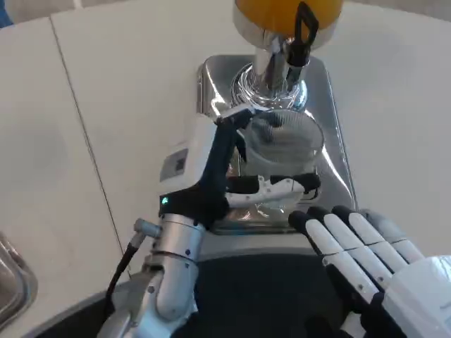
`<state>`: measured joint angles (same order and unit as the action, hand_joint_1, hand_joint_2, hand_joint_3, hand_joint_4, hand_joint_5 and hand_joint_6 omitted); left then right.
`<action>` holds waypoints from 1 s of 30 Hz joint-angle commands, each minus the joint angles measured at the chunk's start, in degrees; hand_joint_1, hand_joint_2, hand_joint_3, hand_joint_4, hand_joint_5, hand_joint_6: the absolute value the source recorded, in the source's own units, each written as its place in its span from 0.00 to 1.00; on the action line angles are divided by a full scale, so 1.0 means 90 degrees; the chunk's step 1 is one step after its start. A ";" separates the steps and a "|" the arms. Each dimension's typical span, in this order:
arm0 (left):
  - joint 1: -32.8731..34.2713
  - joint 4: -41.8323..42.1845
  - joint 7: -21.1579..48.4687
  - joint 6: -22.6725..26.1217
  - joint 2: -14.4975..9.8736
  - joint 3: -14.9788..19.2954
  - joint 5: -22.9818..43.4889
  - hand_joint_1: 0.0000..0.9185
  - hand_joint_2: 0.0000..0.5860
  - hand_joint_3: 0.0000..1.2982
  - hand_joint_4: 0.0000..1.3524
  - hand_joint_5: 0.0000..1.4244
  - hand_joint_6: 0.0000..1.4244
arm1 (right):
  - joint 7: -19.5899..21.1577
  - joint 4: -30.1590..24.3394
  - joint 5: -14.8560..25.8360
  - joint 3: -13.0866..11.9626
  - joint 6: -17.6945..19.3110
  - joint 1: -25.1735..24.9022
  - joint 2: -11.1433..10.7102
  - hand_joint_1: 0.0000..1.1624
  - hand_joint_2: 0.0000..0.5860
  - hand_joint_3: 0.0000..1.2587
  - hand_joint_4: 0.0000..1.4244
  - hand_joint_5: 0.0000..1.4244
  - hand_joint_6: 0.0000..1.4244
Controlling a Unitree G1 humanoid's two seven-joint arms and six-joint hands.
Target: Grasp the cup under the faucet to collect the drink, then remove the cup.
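A white table (91, 105) is carrying a shiny metal tray (331, 127), its seam running along the left. The left hand (232, 176) is gripping the clear cup (285, 144) in front of the faucet (299, 42), above that tray. The right hand (359, 253) is hovering flat, fingers apart, holding nothing, near the tray's front edge.

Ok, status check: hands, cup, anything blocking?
Left hand grips the cup above the tray, in front of the faucet. Right hand open, waiting. Nothing blocking.

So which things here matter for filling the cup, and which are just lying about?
Job:
clear plastic cup
orange drink dispenser with black tap lever
shiny metal drip tray
left hand, around the cup
right hand, waiting

Lying about:
metal object at left edge
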<state>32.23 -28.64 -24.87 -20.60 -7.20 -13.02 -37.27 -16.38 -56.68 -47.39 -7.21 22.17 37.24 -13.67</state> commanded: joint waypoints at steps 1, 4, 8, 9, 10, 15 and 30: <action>0.0384 -0.0204 -0.0670 0.0181 0.0179 -0.0182 -0.0306 0.74 0.00 0.86 0.81 0.96 1.00 | -0.0145 -0.0054 0.0161 -0.0120 -0.0063 -0.0043 -0.0118 0.10 1.00 0.00 0.00 0.00 0.00; 0.0560 -0.0391 -0.0790 0.0313 0.0270 -0.0207 -0.0241 0.74 0.00 0.86 0.81 0.96 1.00 | -0.0199 -0.0021 0.0190 -0.0115 -0.0100 -0.0140 -0.0140 0.10 1.00 0.00 0.00 0.00 0.00; 0.0727 -0.0661 -0.0958 0.0410 0.0335 -0.0274 -0.0225 0.74 0.00 0.86 0.80 0.96 1.00 | -0.0241 0.0023 0.0127 0.0016 -0.0133 -0.0254 -0.0096 0.10 1.00 0.00 0.00 0.00 0.00; 0.0753 -0.0724 -0.0981 0.0419 0.0347 -0.0295 -0.0220 0.74 0.00 0.86 0.80 0.96 1.00 | -0.0247 0.0030 0.0121 0.0031 -0.0141 -0.0279 -0.0092 0.10 1.00 0.00 0.00 0.00 0.00; 0.0786 -0.0806 -0.1014 0.0434 0.0361 -0.0324 -0.0224 0.74 0.00 0.86 0.80 0.96 1.00 | -0.0252 0.0034 0.0116 0.0042 -0.0149 -0.0298 -0.0089 0.10 1.00 0.00 0.00 0.00 0.00; 0.1027 -0.1257 -0.1195 0.0508 0.0406 -0.0454 -0.0241 0.74 0.00 0.86 0.80 0.96 1.00 | -0.0286 0.0051 0.0148 0.0013 -0.0258 -0.0394 -0.0100 0.10 1.00 0.00 0.00 0.00 0.00; 0.1302 -0.2019 -0.1756 0.0394 0.0327 -0.0661 -0.0125 0.71 0.00 0.68 0.73 0.87 1.00 | -0.0285 -0.0077 0.0142 0.0020 -0.0360 -0.0290 -0.0062 0.10 1.00 0.00 0.00 0.00 0.00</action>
<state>43.61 -46.00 -40.57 -15.40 -4.02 -18.99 -39.17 -18.55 -56.69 -46.70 -6.61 19.28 33.92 -14.15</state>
